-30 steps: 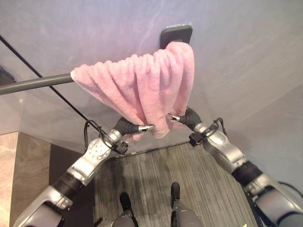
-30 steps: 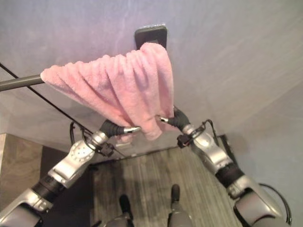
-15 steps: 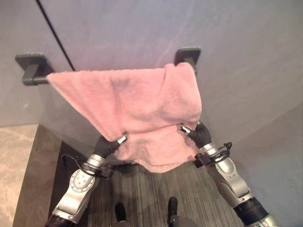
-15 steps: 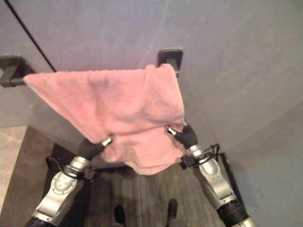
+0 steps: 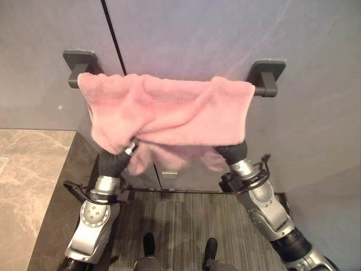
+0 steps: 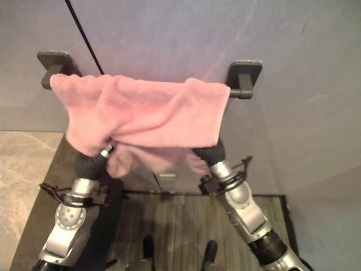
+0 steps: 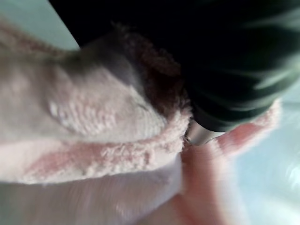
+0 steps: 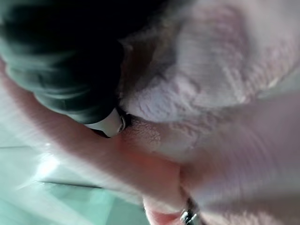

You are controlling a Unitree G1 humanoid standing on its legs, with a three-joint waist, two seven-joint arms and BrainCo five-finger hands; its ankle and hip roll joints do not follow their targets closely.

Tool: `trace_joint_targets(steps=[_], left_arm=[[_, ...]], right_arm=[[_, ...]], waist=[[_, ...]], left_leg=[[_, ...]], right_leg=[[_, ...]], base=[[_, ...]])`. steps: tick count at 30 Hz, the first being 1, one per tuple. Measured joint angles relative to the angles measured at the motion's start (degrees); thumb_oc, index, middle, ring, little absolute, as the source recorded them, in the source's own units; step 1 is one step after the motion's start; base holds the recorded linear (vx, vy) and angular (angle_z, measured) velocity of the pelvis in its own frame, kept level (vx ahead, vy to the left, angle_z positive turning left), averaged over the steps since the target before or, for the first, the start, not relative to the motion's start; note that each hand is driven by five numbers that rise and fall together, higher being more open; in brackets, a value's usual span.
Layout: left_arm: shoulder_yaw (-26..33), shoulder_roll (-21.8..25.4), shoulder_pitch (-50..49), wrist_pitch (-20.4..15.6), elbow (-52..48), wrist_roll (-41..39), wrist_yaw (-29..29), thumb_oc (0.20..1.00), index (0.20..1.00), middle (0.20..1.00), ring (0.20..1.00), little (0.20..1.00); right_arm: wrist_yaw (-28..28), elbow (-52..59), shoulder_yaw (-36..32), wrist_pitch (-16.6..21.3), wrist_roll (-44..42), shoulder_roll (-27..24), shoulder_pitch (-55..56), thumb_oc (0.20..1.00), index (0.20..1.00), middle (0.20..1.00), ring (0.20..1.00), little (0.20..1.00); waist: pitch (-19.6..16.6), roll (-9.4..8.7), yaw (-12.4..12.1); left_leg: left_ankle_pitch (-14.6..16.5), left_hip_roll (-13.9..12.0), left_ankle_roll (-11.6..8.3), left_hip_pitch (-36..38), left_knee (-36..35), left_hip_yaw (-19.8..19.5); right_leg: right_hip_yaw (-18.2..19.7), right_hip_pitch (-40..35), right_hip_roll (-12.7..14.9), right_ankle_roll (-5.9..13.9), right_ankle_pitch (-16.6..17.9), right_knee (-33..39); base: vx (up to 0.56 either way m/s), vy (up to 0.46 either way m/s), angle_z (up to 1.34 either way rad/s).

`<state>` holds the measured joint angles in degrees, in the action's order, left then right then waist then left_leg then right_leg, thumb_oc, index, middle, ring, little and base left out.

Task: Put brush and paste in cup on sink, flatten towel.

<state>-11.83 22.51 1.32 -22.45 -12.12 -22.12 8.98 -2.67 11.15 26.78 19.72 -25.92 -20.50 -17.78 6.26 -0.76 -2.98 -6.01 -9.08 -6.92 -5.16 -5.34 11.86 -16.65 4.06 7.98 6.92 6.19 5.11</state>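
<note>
A pink towel (image 5: 169, 113) hangs over a wall rail and spans almost from the left bracket (image 5: 76, 62) to the right bracket (image 5: 266, 76). Its front layer lies fairly smooth, while the lower edge is still bunched in the middle. My left hand (image 5: 114, 162) is at the towel's lower left corner, and my right hand (image 5: 232, 152) is at the lower right corner. Both reach up under the hem. In the left wrist view the towel (image 7: 93, 117) is gathered against the hand, and the right wrist view shows the towel (image 8: 211, 84) pinched the same way.
A grey wall sits close behind the rail. A marble counter (image 5: 28, 180) with a dark edge lies to the left. Below the towel is a dark wood-grain floor (image 5: 180, 220).
The camera has shifted. My hands have moved apart along the rail, pulling the towel from a bunched drape into a wide spread between the brackets.
</note>
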Motion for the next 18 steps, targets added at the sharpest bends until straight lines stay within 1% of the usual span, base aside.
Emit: trace_joint_targets(steps=[2,3,4,5,6,7,8,9,10,11,12,13,14,15,16,17,18], left_arm=[[0.1,3.5,-0.7,0.2,-2.1,-0.2,-0.3,0.2,0.2,0.2,0.2,0.2],[-1.1,4.0,-2.6,-1.6,1.6,-0.4,-1.0,0.2,0.2,0.2,0.2,0.2],[-3.0,3.8,-3.0,-1.1,8.3,-0.3,-1.3,0.464,0.464,0.464,0.464,0.464],[-7.6,4.2,-1.5,-0.1,19.0,0.6,-1.7,1.0,1.0,1.0,1.0,1.0],[-8.6,4.0,-1.6,1.6,21.2,0.6,-1.7,1.0,1.0,1.0,1.0,1.0],[-10.1,3.3,0.2,0.4,28.5,5.6,-1.2,1.0,1.0,1.0,1.0,1.0],[-10.5,3.1,1.8,0.4,31.6,7.8,-1.0,1.0,1.0,1.0,1.0,1.0],[-11.2,-2.7,9.9,5.0,61.8,16.5,0.3,1.0,1.0,1.0,1.0,1.0],[-9.5,-4.7,10.8,7.6,69.5,16.9,0.5,1.0,1.0,1.0,1.0,1.0],[-9.7,-5.6,10.6,9.3,71.5,18.1,0.9,1.0,1.0,1.0,1.0,1.0],[-9.8,-6.8,10.9,9.3,76.9,20.7,0.4,1.0,1.0,1.0,1.0,1.0],[-9.8,-8.4,11.2,10.6,82.6,23.1,0.4,1.0,1.0,1.0,1.0,1.0],[-8.1,-10.2,9.1,13.0,87.7,25.7,0.3,1.0,1.0,1.0,1.0,1.0],[-5.7,-10.4,7.8,13.3,88.4,26.1,0.3,1.0,1.0,1.0,1.0,1.0],[-4.2,-10.2,6.0,14.0,88.7,26.6,0.5,1.0,1.0,1.0,1.0,1.0],[-4.7,-9.2,4.0,15.3,88.7,27.9,0.5,1.0,1.0,1.0,1.0,1.0],[-4.6,-8.8,3.2,15.5,89.0,29.2,0.2,1.0,1.0,1.0,1.0,1.0]], right_arm=[[-0.8,1.0,-1.4,0.0,0.9,-1.6,1.5,0.2,0.2,0.2,0.2,0.2],[-1.0,-2.3,-1.6,0.8,2.8,-2.3,5.0,0.2,0.2,0.2,0.2,0.2],[-1.2,-7.4,-1.7,0.2,3.9,-2.7,6.7,0.2,0.2,0.2,0.2,0.2],[-1.1,-17.1,-1.2,-0.9,4.3,-1.9,7.4,1.0,1.0,1.0,1.0,1.0],[-1.8,-20.6,-0.6,-3.4,4.2,-1.5,7.7,1.0,1.0,1.0,1.0,1.0],[-2.2,-27.4,-0.2,-2.7,6.0,-0.9,8.6,1.0,1.0,1.0,1.0,1.0],[-2.2,-30.3,-0.2,-2.4,6.6,-0.3,7.9,1.0,1.0,1.0,1.0,1.0],[-2.4,-58.5,-1.4,-4.6,5.7,7.9,4.9,1.0,1.0,1.0,1.0,1.0],[-2.5,-64.7,-2.5,-6.8,4.1,9.3,4.4,1.0,1.0,1.0,1.0,1.0],[-2.2,-66.3,-2.5,-7.6,3.5,9.3,5.3,1.0,1.0,1.0,1.0,1.0],[-2.2,-71.3,-2.6,-7.1,5.6,9.5,4.9,1.0,1.0,1.0,1.0,1.0],[-2.3,-77.9,-2.2,-8.6,8.1,9.8,3.3,1.0,1.0,1.0,1.0,1.0],[-2.2,-83.3,-4.9,-10.8,9.3,9.3,4.5,1.0,1.0,1.0,1.0,1.0],[-2.3,-83.5,-8.3,-10.9,10.0,9.1,6.0,1.0,1.0,1.0,1.0,1.0],[-2.6,-83.3,-9.9,-11.3,10.4,8.5,6.8,1.0,1.0,1.0,1.0,1.0],[-3.1,-84.3,-10.4,-11.6,11.7,6.8,8.6,1.0,1.0,1.0,1.0,1.0],[-3.0,-85.8,-13.3,-11.7,12.4,6.3,9.5,1.0,1.0,1.0,1.0,1.0]], waist=[[0.2,-0.45,0.2],[0.1,-0.37,0.7],[-0.1,-0.01,0.9],[-0.3,0.31,1.0],[-0.3,0.27,1.4],[-0.1,0.15,2.0],[-0.2,0.23,2.0],[-2.7,0.68,3.1],[-3.3,0.5,3.6],[-2.9,0.48,4.1],[-2.7,0.5,4.2],[-2.7,0.39,4.0],[-2.9,0.37,4.3],[-2.9,0.37,4.2],[-2.9,0.34,3.8],[-2.9,0.37,4.6],[-3.1,0.51,4.7]], left_leg=[[0.0,-0.1,0.0,-1.0,0.0,0.0],[0.0,0.1,-0.01,-0.6,0.0,0.2],[0.2,0.5,0.13,0.0,0.0,0.4],[0.4,0.6,0.3,0.3,0.0,0.7],[0.4,0.5,0.4,-0.1,0.0,0.8],[0.4,0.7,0.37,-0.5,0.0,1.0],[0.3,0.7,0.36,-0.3,0.0,0.9],[0.9,0.3,-0.07,1.2,0.0,1.4],[1.1,0.4,0.06,1.3,0.0,1.5],[1.1,0.6,0.07,1.0,0.0,1.6],[1.0,0.7,0.11,1.2,0.0,1.9],[1.1,0.7,0.17,1.7,0.0,2.8],[1.6,0.6,0.43,2.5,0.0,3.5],[1.8,0.7,0.4,2.8,0.0,3.9],[2.0,0.6,0.51,3.2,0.0,4.4],[2.0,0.6,0.64,3.2,0.0,4.6],[2.1,0.6,0.71,3.4,0.0,4.7]], right_leg=[[0.0,1.1,-0.1,-0.02,0.0,0.0],[0.1,0.8,0.0,-0.01,0.1,0.0],[0.2,0.3,0.1,0.19,-0.1,0.0],[0.4,0.0,0.3,0.25,-0.1,0.0],[0.4,0.6,0.3,0.24,-0.1,0.0],[0.6,1.2,0.3,0.28,0.1,0.0],[0.6,0.9,0.3,0.22,0.2,0.0],[0.7,-0.3,0.7,0.9,-0.7,0.0],[0.9,-0.2,0.7,0.93,-0.8,0.0],[1.0,0.2,0.7,0.98,-0.8,0.0],[1.5,0.2,0.7,0.8,-0.6,0.0],[2.0,0.2,0.7,0.57,-0.3,0.0],[2.8,-0.1,0.7,0.61,-0.4,0.0],[3.3,-0.2,0.7,0.62,-0.4,0.0],[3.5,-0.2,0.6,0.57,-0.4,0.0],[3.7,-0.1,0.6,0.54,-0.4,0.0],[3.8,-0.3,0.3,0.53,-0.4,0.0]], base=[[0.01,0.016,-0.01],[0.01,0.022,-0.03],[0.0,0.026,-0.06],[0.0,0.029,-0.07],[0.0,0.032,-0.07],[0.0,0.026,-0.03],[0.0,0.02,-0.09],[0.02,0.044,-0.13],[0.02,0.046,-0.15],[0.03,0.038,-0.09],[0.04,0.025,-0.15],[0.05,0.021,-0.27],[0.05,0.027,-0.29],[0.05,0.019,-0.31],[0.05,0.021,-0.2],[0.06,0.024,-0.16],[0.06,0.027,-0.08]])
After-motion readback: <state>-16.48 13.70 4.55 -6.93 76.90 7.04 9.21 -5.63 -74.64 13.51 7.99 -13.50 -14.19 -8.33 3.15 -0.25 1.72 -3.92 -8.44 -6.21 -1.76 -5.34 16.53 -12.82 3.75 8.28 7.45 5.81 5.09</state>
